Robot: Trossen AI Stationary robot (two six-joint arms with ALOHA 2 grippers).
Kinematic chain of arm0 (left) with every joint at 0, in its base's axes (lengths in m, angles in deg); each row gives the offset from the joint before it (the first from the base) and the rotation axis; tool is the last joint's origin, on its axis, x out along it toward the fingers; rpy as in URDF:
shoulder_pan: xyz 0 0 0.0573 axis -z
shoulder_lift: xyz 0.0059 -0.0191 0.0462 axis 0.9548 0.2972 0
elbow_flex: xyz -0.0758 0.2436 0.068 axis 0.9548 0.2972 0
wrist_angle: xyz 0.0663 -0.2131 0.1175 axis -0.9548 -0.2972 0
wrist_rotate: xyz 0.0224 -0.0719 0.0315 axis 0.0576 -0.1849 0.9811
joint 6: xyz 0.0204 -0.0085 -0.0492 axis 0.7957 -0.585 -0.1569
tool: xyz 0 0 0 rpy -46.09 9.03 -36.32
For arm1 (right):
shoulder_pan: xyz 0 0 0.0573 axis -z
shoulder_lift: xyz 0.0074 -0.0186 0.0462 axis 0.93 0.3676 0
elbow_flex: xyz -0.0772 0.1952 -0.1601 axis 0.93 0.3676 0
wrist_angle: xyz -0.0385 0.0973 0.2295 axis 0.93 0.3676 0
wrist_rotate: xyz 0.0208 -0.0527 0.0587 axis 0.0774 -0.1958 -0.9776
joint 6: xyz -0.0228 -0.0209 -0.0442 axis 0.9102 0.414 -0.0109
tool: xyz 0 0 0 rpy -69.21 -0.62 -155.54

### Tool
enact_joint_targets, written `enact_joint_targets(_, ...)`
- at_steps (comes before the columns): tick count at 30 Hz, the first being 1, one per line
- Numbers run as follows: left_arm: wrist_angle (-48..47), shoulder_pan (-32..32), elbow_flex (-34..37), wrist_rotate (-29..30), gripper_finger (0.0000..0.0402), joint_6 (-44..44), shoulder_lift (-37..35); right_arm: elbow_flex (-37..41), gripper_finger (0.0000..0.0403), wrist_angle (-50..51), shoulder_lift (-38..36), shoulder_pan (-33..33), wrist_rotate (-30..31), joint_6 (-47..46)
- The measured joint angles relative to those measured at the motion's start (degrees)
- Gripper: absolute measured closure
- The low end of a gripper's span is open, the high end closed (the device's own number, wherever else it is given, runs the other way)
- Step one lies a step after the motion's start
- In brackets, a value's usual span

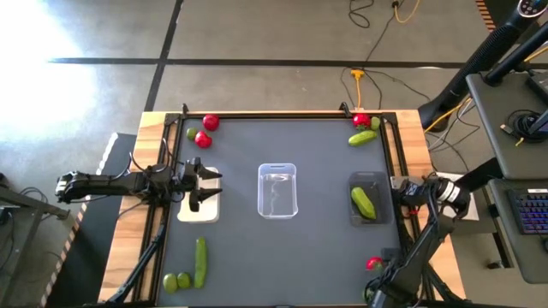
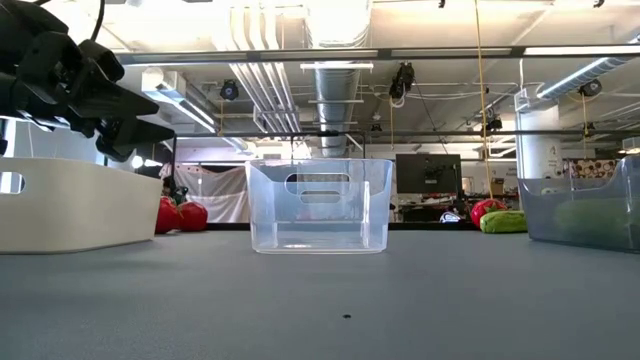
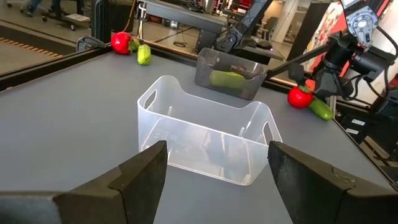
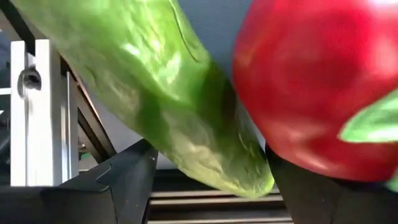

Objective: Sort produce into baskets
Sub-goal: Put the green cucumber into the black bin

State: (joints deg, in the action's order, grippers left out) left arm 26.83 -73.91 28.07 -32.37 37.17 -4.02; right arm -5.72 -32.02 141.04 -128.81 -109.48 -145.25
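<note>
Clear plastic, the middle basket (image 1: 277, 190) is my marker on the dark desk (image 1: 317, 257). On its near side, off to the left, a long green cucumber (image 1: 200, 261) lies with two limes (image 1: 176, 281) just beside it. Near and to the right, my right pincer (image 4: 208, 162) is low over a red fruit (image 1: 374, 263) close to the desk's edge. From above, the arm hides most of that. The right wrist view fills with the red fruit and a second cucumber (image 4: 155, 81), with the fingers standing apart on either side. I cannot tell if either piece is touched.

Level with the clear basket, the white basket (image 1: 199, 208) sits to its left. My left pincer (image 1: 205, 184) hovers over it, spread and empty. The low view shows it just above the rim. To the right sits the dark grey basket (image 1: 370, 181), holding one cucumber (image 1: 363, 203).

Beyond the clear basket, two red fruits (image 1: 206, 130) and a lime (image 1: 191, 133) crowd the far-left rail. A red fruit (image 1: 360, 121), a lime (image 1: 375, 124) and a cucumber (image 1: 362, 137) crowd the far-right corner. Bare desk runs between the baskets.
</note>
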Motion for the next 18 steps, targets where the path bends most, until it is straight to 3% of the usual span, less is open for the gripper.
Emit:
enact_joint_targets(10,0.0,0.0,0.0,0.0,0.0139,0.0,0.0,-0.3,0.0199,-0.5,0.7,-0.2,0.8,-2.4)
enact_joint_targets(15,0.0,0.0,0.0,0.0,0.0139,0.0,0.0,-5.4,0.0227,0.0,0.7,0.7,-6.2,-3.0)
enact_joint_targets(18,0.0,0.0,0.0,0.0,0.0139,0.0,0.0,-9.4,0.0229,0.2,0.6,2.4,-5.6,-1.9)
